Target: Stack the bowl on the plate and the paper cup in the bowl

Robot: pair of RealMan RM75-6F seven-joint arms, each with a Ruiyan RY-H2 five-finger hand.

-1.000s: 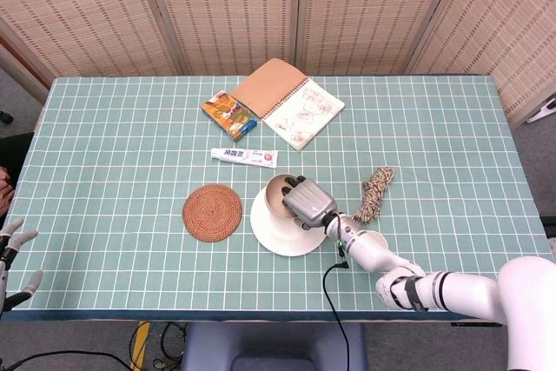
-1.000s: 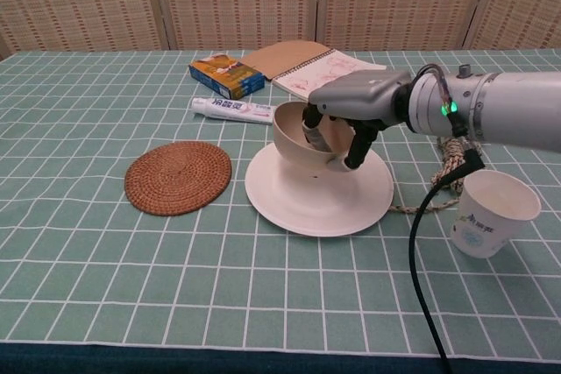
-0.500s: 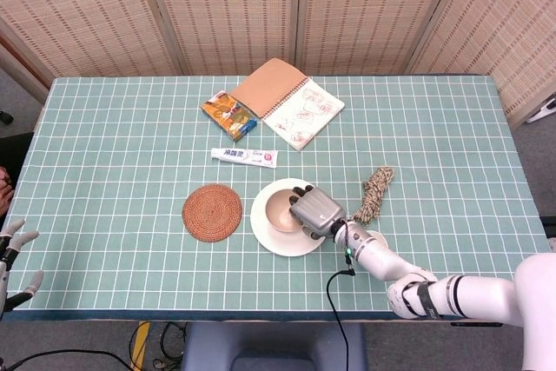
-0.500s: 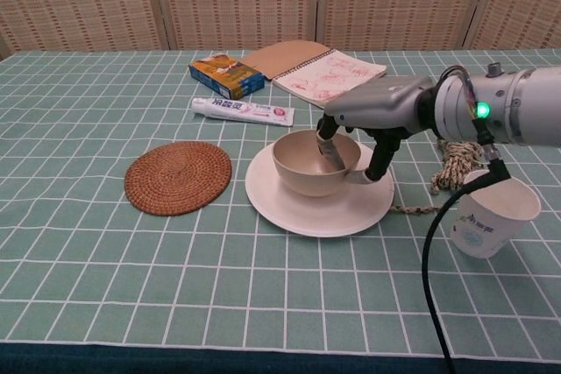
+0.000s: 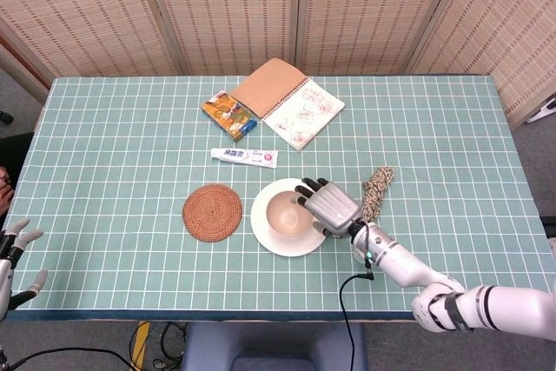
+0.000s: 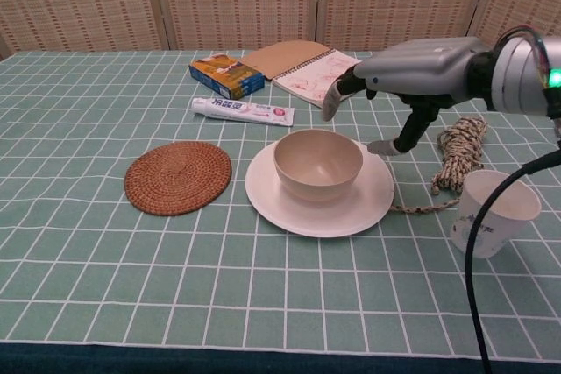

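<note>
Bowl (image 6: 317, 165) sits on plate (image 6: 372, 208); paper cup (image 6: 493, 213) waits near the worktop's front edge.
Right hand (image 6: 399, 76) hovers, fingers (image 6: 332, 102) released; the light, crushable cup likely needs a gentle side grasp.

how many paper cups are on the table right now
1. The paper cup stands upright on the table near the front right, beside the coiled rope, apart from the plate and bowl. In the head view the right arm hides it.
</note>
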